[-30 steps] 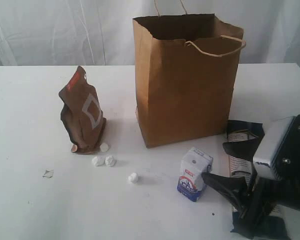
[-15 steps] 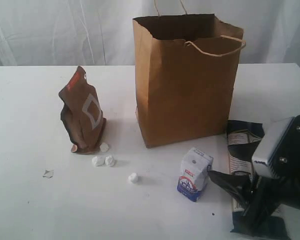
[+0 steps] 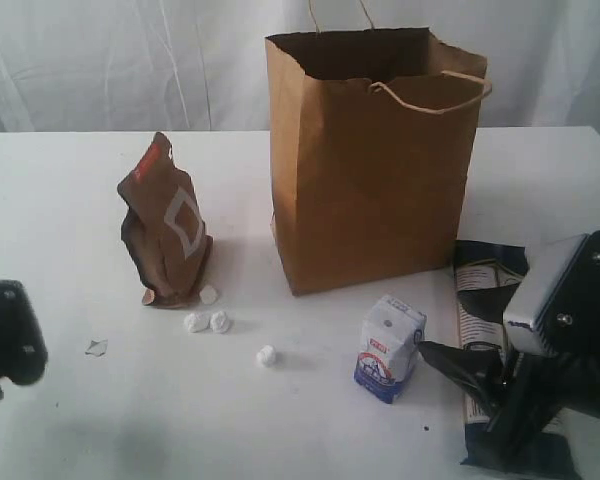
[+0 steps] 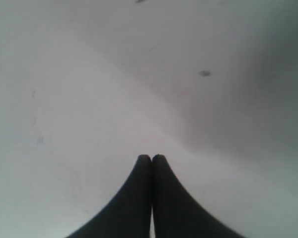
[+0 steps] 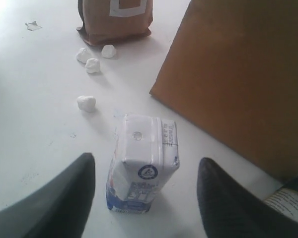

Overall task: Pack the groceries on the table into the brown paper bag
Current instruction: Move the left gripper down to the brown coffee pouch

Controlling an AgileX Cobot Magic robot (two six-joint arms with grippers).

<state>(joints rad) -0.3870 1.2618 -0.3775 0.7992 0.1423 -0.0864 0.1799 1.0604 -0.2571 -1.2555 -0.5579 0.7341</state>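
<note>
Now my shut, empty left hand [image 4: 151, 159] has come in over the tabletop [image 3: 130, 420], while my open right hand [image 5: 146, 159] hangs still beside the untouched small white-blue carton [image 3: 390, 347] near the brown paper bag [image 3: 370, 170]

You count one brown paper bag [image 3: 370, 180], one brown foil pouch [image 3: 165, 225], one white-blue carton [image 3: 390, 348], one dark noodle packet [image 3: 477, 268], four small white lumps [image 3: 267, 355], one pale scrap [image 3: 97, 347].
</note>
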